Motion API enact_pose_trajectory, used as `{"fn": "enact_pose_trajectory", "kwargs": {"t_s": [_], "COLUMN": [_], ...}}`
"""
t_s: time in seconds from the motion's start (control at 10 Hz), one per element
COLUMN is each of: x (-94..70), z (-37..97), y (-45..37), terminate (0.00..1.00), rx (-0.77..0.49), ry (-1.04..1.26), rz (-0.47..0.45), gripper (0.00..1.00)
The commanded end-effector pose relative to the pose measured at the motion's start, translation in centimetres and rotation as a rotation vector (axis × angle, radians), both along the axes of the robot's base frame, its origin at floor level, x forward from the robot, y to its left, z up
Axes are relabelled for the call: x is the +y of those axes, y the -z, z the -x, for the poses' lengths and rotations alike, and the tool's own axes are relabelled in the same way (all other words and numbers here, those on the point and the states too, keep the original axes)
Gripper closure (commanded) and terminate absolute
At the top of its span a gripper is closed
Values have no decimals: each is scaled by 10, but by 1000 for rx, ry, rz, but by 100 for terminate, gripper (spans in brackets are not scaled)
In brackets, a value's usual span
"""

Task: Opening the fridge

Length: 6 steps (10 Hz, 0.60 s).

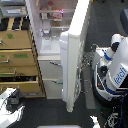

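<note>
Exterior view, read from its left to its right.

(a) Tan wooden drawer cabinet [17,50], standing against the fridge's left flank, with its drawers stacked one above another.

(b) My pincer [11,107], a pale blurred shape in the lower left corner, below the cabinet. I cannot tell whether its fingers are spread or pressed together, and nothing shows between them. It touches neither cabinet nor fridge.

(c) The fridge [50,70], tall and off-white, in the upper middle of the view. Its lit shelves [50,15] are exposed at the top. Two lower drawers with curved handles [56,64] sit closed beneath.

(d) The upper door [75,60] stands partly open, angled out toward the viewer with its narrow free edge facing me. Its long axis is vertical.

(e) A white machine with a blue logo [117,72], just beyond the door at the view's right.

Governing relation: the door lies up and to the view's right of my pincer, well apart from it, with the fridge's lower front between them. I judge the opening only partly done. Any further push would have to travel rightward across that gap and meet the tall door edge.
</note>
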State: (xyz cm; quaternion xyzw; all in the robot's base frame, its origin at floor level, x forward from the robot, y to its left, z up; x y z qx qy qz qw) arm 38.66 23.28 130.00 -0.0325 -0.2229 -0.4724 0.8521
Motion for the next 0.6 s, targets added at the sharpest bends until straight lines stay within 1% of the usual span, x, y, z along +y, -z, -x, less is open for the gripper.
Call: {"fn": "enact_pose_trajectory", "kwargs": {"t_s": [0.1, 0.2, 0.4, 0.6], "x": [-82, -59, -37, -102], "z": [-388, -431, -534, -563], "y": [263, 268, 301, 327], "terminate": [0, 0, 0, 0], "rx": [425, 433, 477, 489], "ry": [-281, -348, -493, -439], "rz": [-148, -161, -147, -204], "gripper": [0, 0, 0, 0]}}
